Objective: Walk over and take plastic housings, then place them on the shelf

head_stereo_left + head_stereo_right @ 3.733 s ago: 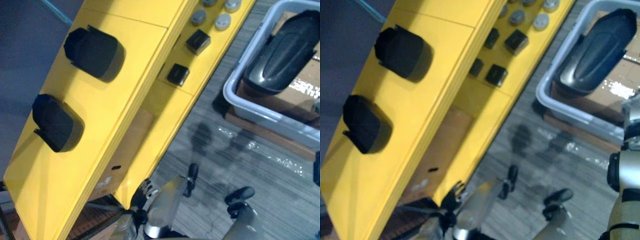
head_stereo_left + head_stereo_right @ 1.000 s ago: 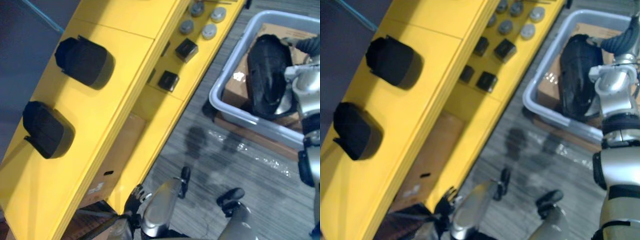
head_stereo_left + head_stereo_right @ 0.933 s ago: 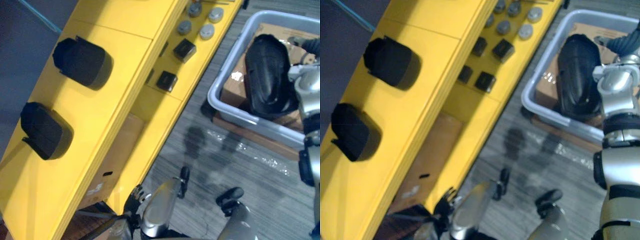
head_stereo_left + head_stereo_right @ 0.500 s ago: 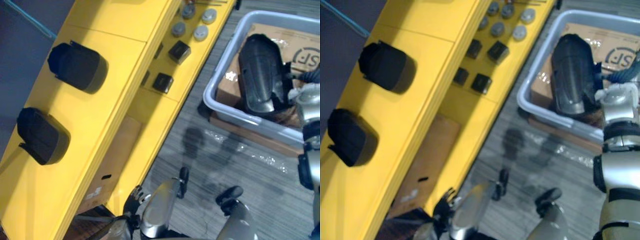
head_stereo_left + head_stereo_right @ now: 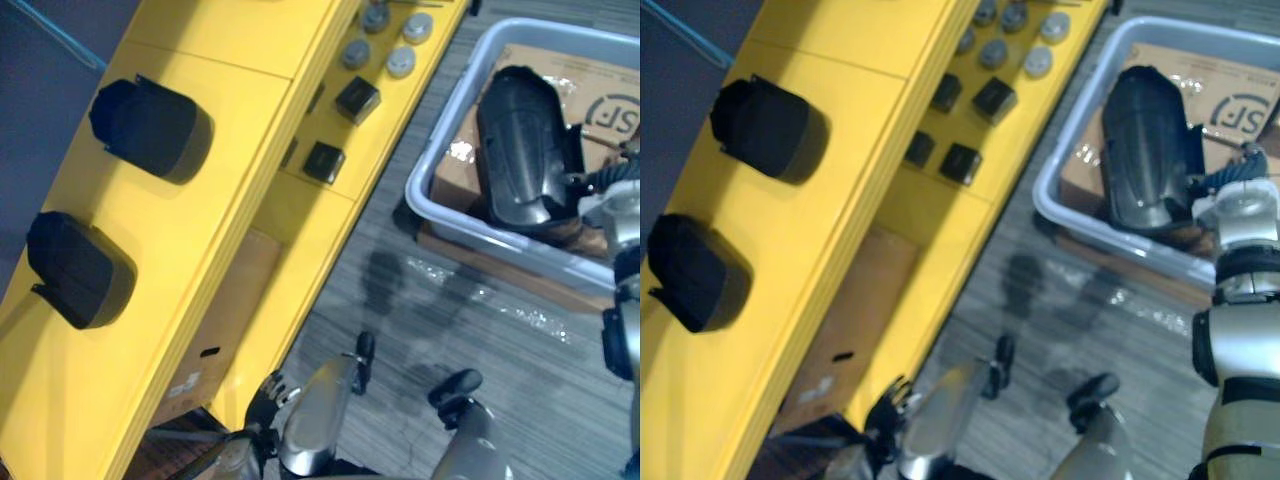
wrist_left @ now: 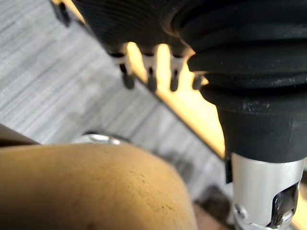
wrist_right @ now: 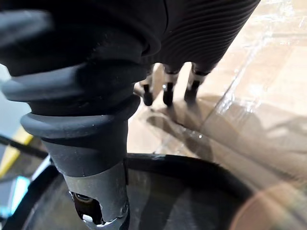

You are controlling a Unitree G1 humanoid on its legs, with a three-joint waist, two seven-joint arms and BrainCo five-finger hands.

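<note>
Item under inspection: one black plastic housing (image 5: 522, 150), lying in the grey bin (image 5: 432, 175) on the floor at far right, resting on cardboard (image 5: 600, 95). I judge it a hollow moulded shell: light for its bulk, stiff, and glossy enough to be slippery on the curved back. The thin raised rim looks the soundest place to take hold. A squeeze across the smooth dome would probably slide off.

My right hand (image 7: 167, 92) is down in the bin at the housing's right edge. Its fingers hang straight in a row over the cardboard, and the housing's dark rim runs just beneath the wrist. They are curled round nothing, so I read this as no grip yet.

My left hand (image 6: 151, 76) hangs idle, fingers loose, low beside the near end of the shelf (image 5: 250, 130).

Destination: the yellow shelf runs along the left. On its top board sit a far housing (image 5: 150, 128) and a near housing (image 5: 80, 268), well apart, with bare board beyond each. The lower ledge carries small black blocks (image 5: 356, 98) and grey round caps (image 5: 401, 62).

Between shelf and bin lies striped grey floor (image 5: 480, 330). The bin's wall stands above the housing's base, so I expect the lift must go up before it goes across.
</note>
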